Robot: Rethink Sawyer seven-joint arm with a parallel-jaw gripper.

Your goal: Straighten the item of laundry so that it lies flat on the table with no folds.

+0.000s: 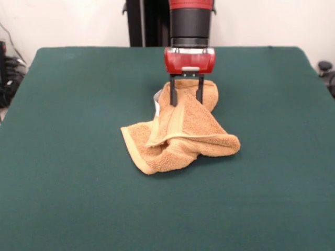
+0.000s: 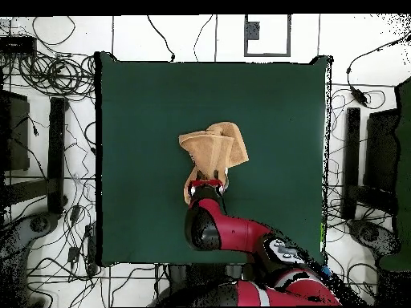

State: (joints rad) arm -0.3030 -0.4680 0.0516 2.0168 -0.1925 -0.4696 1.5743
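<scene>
Orange-tan terry, the towel (image 1: pixel 180 133) lies crumpled near the middle of the table (image 1: pixel 78 183), well apart from every edge of the green cloth. Its flat woven border band (image 1: pixel 175 117) runs up over the heap in the front view, and one part of the fabric is drawn upward into a peak. The gripper (image 1: pixel 186 97) is tilted above that peak, its two dark fingers (image 1: pixel 172 93) set wide apart with raised cloth between them, so it does not appear to pinch the towel's upper fold. A sliver of white shows at the towel's edge beside the fingers. From overhead the red arm (image 2: pixel 229 233) reaches in from the table's edge nearest the base.
</scene>
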